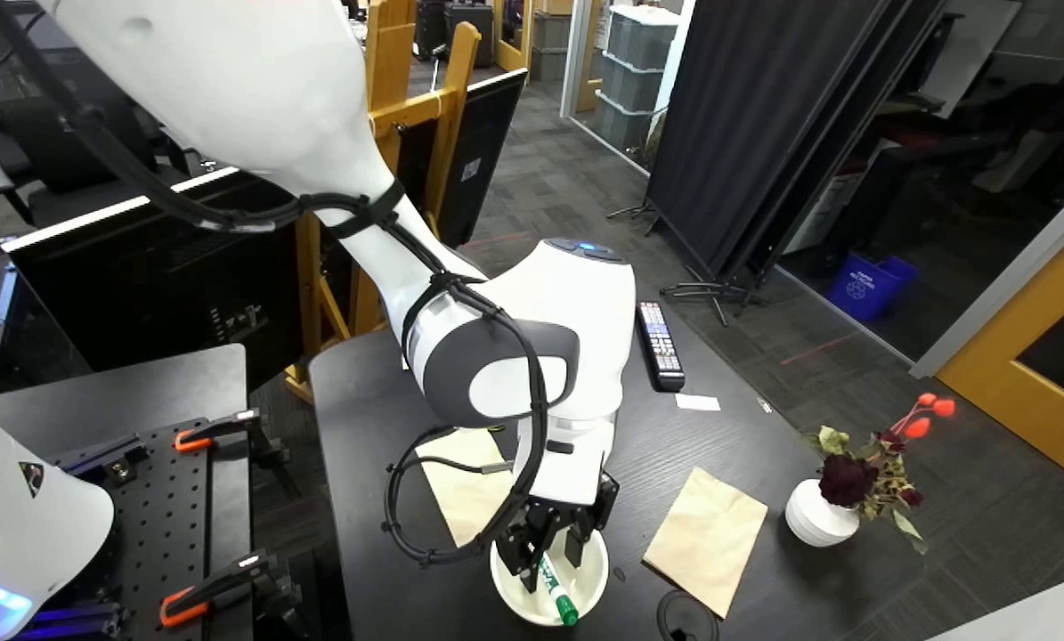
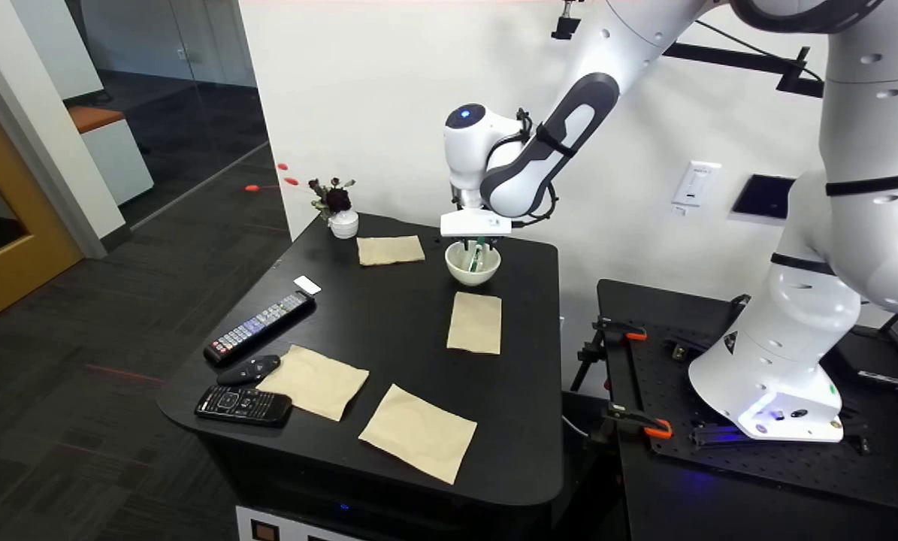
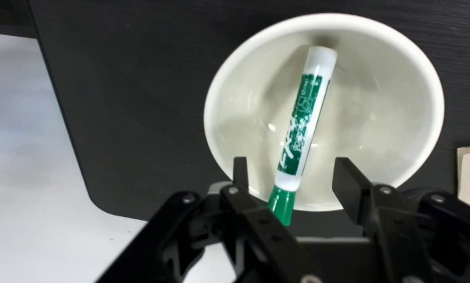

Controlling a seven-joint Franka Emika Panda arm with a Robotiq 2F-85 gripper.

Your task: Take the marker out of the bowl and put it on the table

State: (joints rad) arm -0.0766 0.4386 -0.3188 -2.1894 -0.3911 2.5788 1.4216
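Note:
The green and white marker (image 3: 303,122) lies slanted in the white bowl, its green cap end reaching past the near rim in the wrist view. The marker also shows in both exterior views (image 1: 556,590) (image 2: 475,260). The round white bowl (image 3: 429,94) stands on the dark table (image 3: 140,118); the bowl also shows in both exterior views (image 1: 596,583) (image 2: 473,277). My gripper (image 3: 292,169) is open over the bowl, pointing down, with a finger on each side of the marker's cap end and gaps on both sides. It also shows in both exterior views (image 1: 551,563) (image 2: 479,244).
Tan paper notes lie beside the bowl (image 2: 475,323) (image 2: 391,250) and farther along the table. A white vase with red flowers (image 1: 821,514) stands near the table edge. Several remotes, one long and black (image 2: 261,327), lie along one side. A white wall (image 2: 373,113) rises behind the bowl.

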